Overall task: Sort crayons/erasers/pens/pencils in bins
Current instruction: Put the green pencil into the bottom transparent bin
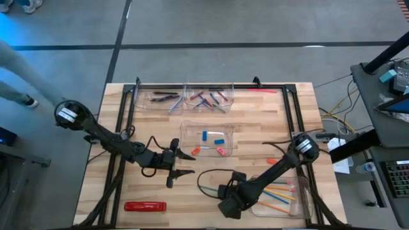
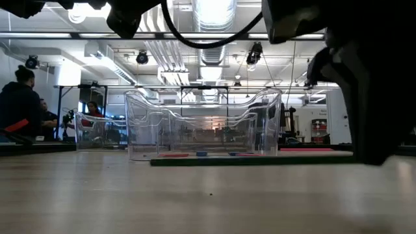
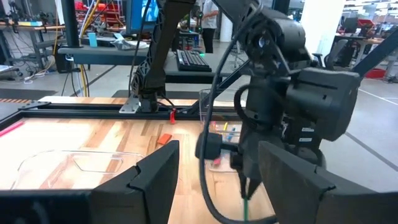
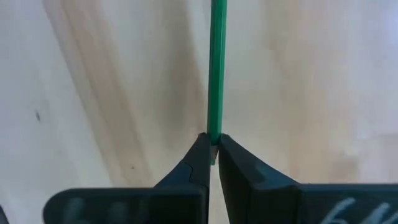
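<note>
Right claw point(image 4: 212, 152) pinches green pencil point(image 4: 216, 68) against wooden table point(image 4: 93, 93)

You're in a robotics lab or workshop, not a home.

Look past your wooden table point(image 1: 160, 191) with its black frame point(image 1: 211, 85): exposed ceiling ducts point(image 2: 211, 26) and spotlights point(image 2: 32, 62) run overhead, the grey concrete floor point(image 1: 255, 22) carries dark marking lines, and workbenches hold a keyboard point(image 3: 191, 60) and loose cables point(image 1: 339, 115). People point(image 2: 23, 107) sit at a far bench, and more equipment racks point(image 3: 99, 12) stand behind.
</note>
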